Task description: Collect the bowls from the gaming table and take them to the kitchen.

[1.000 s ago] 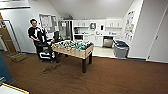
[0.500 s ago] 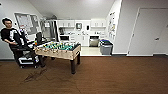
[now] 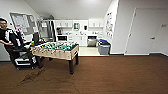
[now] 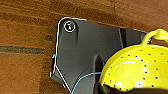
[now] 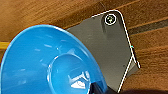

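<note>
Filling the right wrist view, a blue bowl sits right at the right gripper, underside up, above wood floor; whether the jaws clamp it I cannot tell. At the left gripper hangs a yellow-green bowl (perforated, with a loop handle), its grip equally unclear. Farther off stand a foosball table, a standing person, and the kitchen beyond.

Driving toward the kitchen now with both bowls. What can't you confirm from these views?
- Left wrist view: the yellow-green perforated bowl is cut off by the picture edge; the jaws holding it can't be made out.
- Right wrist view: the blue bowl hides its own grip; jaws not visible.
- Head view: the kitchen counter items are too small and blurred to identify; the black cart and the picture edge hide part of the person.
</note>
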